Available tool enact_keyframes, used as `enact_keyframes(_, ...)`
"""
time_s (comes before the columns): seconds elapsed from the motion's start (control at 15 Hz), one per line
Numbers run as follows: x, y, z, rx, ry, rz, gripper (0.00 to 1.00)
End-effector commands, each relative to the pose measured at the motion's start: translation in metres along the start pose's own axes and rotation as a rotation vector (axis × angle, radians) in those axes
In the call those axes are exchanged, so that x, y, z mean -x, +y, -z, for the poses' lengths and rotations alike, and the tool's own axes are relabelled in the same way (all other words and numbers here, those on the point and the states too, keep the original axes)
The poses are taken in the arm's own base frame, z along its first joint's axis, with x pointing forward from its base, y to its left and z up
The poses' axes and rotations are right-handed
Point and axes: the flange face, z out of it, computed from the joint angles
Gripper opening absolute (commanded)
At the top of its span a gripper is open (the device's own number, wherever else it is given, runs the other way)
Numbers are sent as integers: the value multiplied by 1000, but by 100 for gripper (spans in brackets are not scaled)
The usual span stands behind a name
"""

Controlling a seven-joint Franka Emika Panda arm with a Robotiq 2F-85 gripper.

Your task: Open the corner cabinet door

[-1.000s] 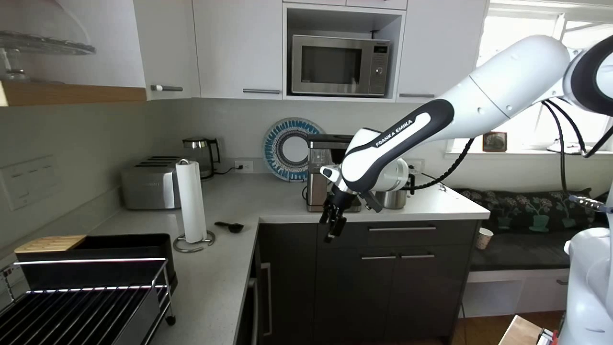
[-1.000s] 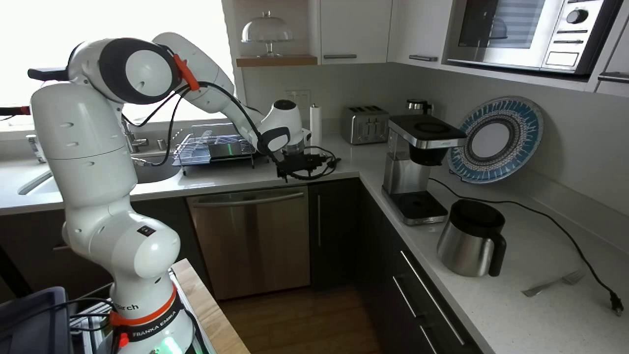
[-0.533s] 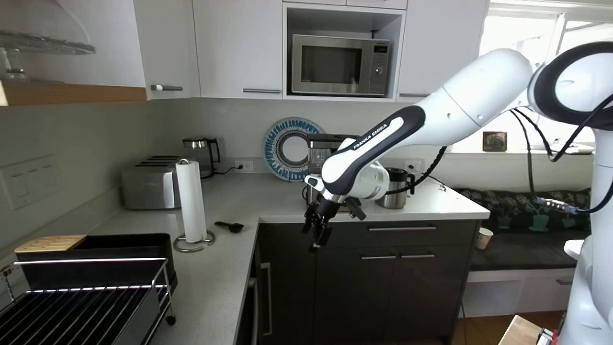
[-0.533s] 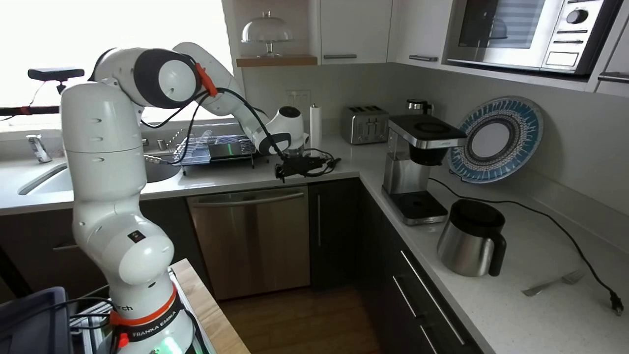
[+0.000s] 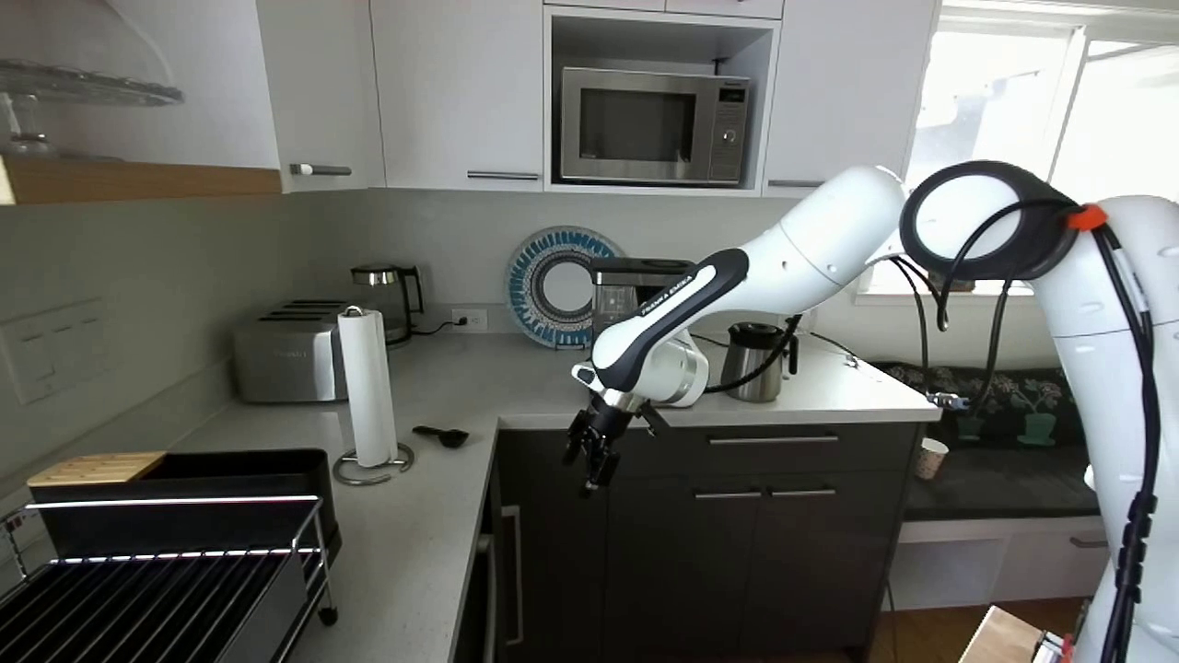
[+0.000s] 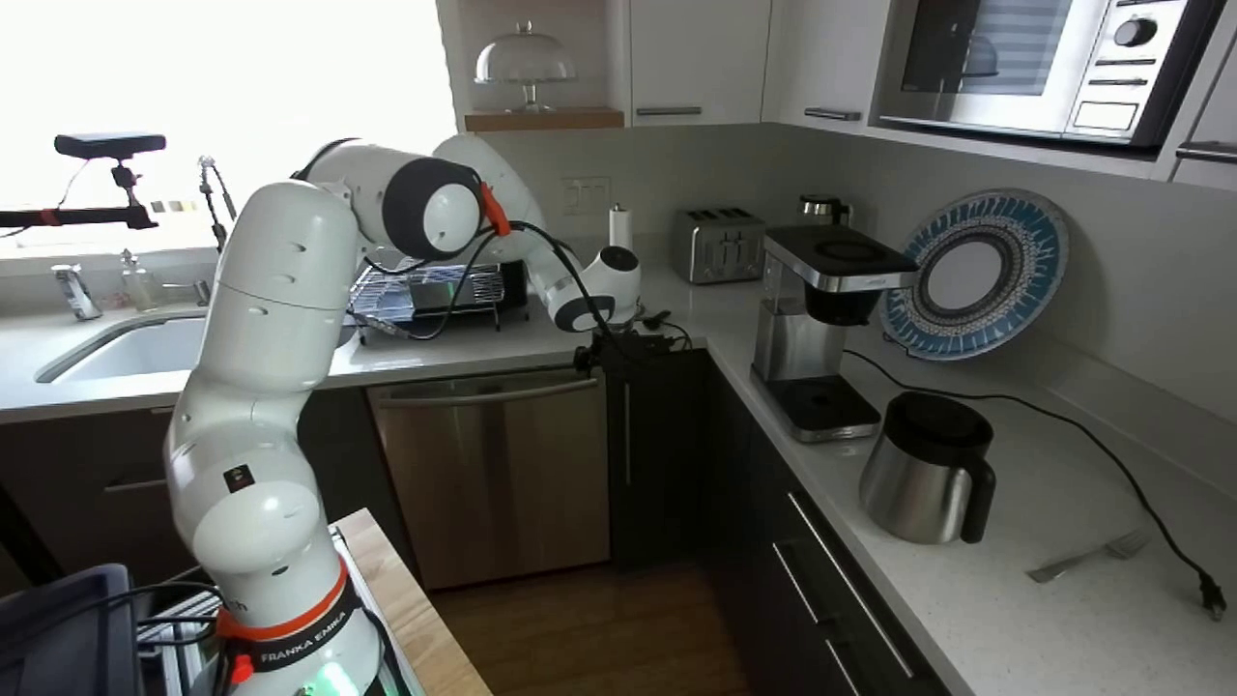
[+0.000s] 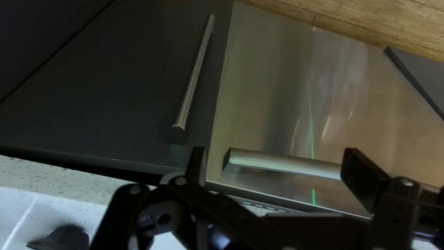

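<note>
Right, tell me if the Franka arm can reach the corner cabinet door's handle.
Probably yes: in the wrist view the claw stands open, with nothing visible blocking the bar handle on the corner cabinet door. The claw would likely need to shift: its opening faces the dishwasher handle.

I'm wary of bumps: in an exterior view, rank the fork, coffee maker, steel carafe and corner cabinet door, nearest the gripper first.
1. Corner cabinet door, below the counter
2. Coffee maker, on that counter, to the right
3. Steel carafe, farther right
4. Fork, farthest right
</note>
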Motion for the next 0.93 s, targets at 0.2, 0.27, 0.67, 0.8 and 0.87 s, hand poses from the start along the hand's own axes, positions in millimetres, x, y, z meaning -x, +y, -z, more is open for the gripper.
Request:
enact_keyframes(0.2,4,38,-52,-25,85,2,100)
enact_keyframes(0.27,2,40,-59,-31,96,-6,100)
enact_keyframes(0.67,-2,52,-93,-24,151,-39,100)
enact_keyframes(0.8,-1,58,-99,-13,164,-48,100)
enact_keyframes(0.87,0,61,-102,-5,170,-54,100)
